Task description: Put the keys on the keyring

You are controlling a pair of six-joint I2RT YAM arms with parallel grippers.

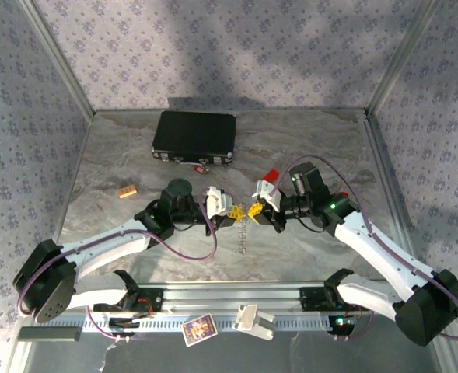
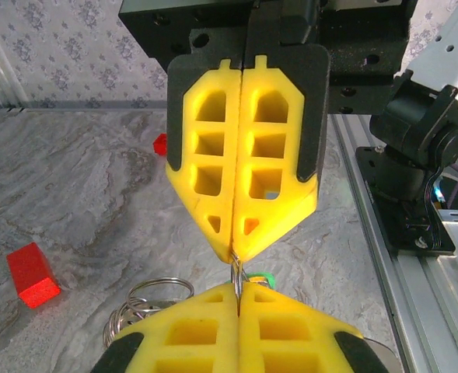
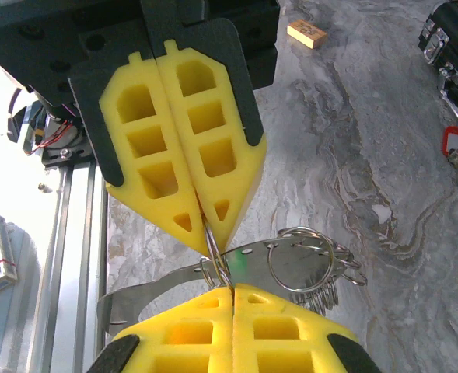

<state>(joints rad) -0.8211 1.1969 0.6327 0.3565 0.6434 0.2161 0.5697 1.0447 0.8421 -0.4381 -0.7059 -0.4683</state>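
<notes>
Now the left gripper (image 1: pixel 234 210) and right gripper (image 1: pixel 254 209) meet tip to tip. Both clamp the keyring (image 3: pixel 306 260) between them.

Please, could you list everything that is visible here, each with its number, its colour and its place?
black case: one, black, far middle of the table.
red key: one, red head, on the table before the case.
green key: one, green head, mostly hidden, by the keyring.
keyring: one, silvery rings and chain, held up over the table's middle.
red blocks: two, bright red, one just right of the middle, one farther right by the right arm.
tan block: one, orange-tan, left part of the table.
card: one, multicoloured, on the near rail.
white piece: one, white, beside the card.
left gripper: one, yellow fingers, shut on the keyring.
right gripper: one, yellow fingers, shut on the keyring.
</notes>
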